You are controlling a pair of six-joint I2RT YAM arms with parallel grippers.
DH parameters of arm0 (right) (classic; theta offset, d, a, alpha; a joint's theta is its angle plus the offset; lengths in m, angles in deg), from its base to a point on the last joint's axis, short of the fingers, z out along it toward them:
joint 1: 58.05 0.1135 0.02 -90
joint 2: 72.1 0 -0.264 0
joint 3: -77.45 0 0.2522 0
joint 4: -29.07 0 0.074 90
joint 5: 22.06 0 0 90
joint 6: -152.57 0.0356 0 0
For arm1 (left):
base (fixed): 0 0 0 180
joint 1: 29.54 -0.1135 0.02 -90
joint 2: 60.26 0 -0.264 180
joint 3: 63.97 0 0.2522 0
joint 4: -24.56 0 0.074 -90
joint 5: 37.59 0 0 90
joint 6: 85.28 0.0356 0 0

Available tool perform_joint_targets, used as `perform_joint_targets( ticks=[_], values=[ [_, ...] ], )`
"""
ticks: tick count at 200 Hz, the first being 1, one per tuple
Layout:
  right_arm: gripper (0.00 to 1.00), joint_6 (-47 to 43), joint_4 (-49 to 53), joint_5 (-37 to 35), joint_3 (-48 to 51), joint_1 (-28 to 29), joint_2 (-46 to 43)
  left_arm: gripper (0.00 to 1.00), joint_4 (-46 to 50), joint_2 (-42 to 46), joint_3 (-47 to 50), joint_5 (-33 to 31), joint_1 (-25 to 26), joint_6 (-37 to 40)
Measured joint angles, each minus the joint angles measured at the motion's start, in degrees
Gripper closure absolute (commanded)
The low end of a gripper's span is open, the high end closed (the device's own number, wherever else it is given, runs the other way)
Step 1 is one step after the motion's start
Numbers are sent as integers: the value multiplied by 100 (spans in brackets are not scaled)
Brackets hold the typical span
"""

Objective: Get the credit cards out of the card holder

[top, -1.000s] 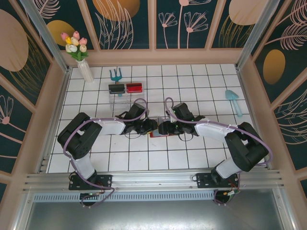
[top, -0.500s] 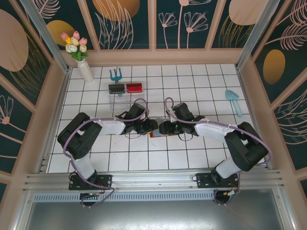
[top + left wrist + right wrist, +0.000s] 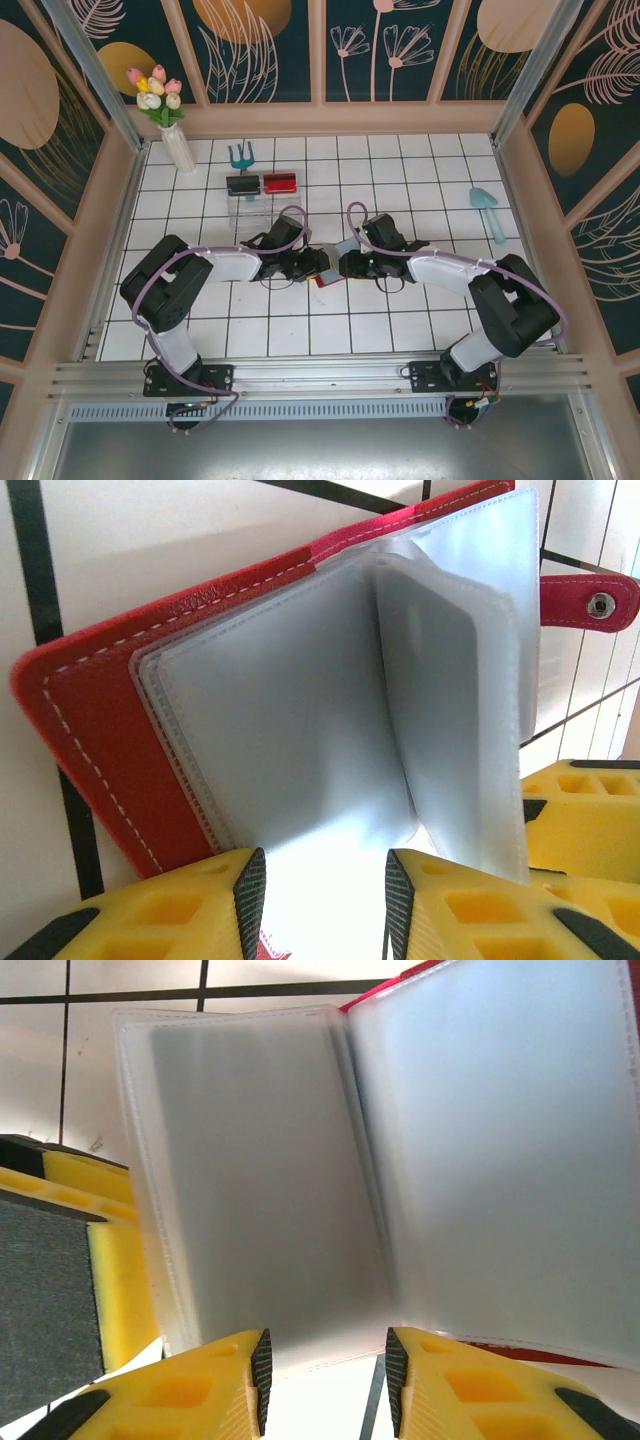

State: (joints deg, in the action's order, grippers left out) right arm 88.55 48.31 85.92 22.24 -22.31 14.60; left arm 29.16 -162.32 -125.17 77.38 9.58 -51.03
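Here, seen from above, a white tiled table (image 3: 300,330) sits inside a booth with flower-patterned walls. Two robot arms reach in from 6 o'clock and meet at the table's centre. Between them lies the card holder (image 3: 321,279), a red folding wallet, opened. The left gripper (image 3: 314,265) is over its 9 o'clock side and the right gripper (image 3: 345,266) over its 3 o'clock side, the two nearly touching.

In the left wrist view, the holder's red stitched cover lies open on the tiles, with its grey-blue clear sleeves fanned up like pages. A red tab (image 3: 590,602) with a metal snap sticks out at 2 o'clock. The yellow fingers (image 3: 190,915) stand apart at 6 o'clock with a pale sleeve running down into the gap. Whether they pinch it cannot be told.

In the right wrist view, two sleeves spread open like a book. The one at 9 o'clock looks darker, as though a grey card (image 3: 260,1190) sits inside, though the picture is blurred. This gripper's yellow fingers (image 3: 190,1395) are also parted, with the sleeve's lower edge just at their tips. A grasp cannot be confirmed.

Farther back, around 11 o'clock, stand a vase of tulips (image 3: 172,125), a small teal rake (image 3: 240,156), a black tray (image 3: 242,185) touching a red tray (image 3: 281,183), and a clear stand (image 3: 245,210). A teal trowel (image 3: 487,207) lies at 2 o'clock.
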Motion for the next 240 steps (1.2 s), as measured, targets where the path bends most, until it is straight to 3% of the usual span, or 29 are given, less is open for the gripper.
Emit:
perform_joint_targets(
  ticks=[55,94,113,172,240],
  values=[
    [58,-52,76,-2,-33,33,-2,60,0,2,0,0,0,0],
    [46,-122,76,11,-111,59,-2,60,0,2,-2,2,0,2],
    [46,-170,74,98,-142,87,-2,60,0,2,-2,2,0,2],
    [49,-212,74,214,-201,118,181,60,2,0,-2,0,0,0],
    [66,-212,81,-11,-232,138,199,60,2,0,-2,2,0,2]
  ],
)
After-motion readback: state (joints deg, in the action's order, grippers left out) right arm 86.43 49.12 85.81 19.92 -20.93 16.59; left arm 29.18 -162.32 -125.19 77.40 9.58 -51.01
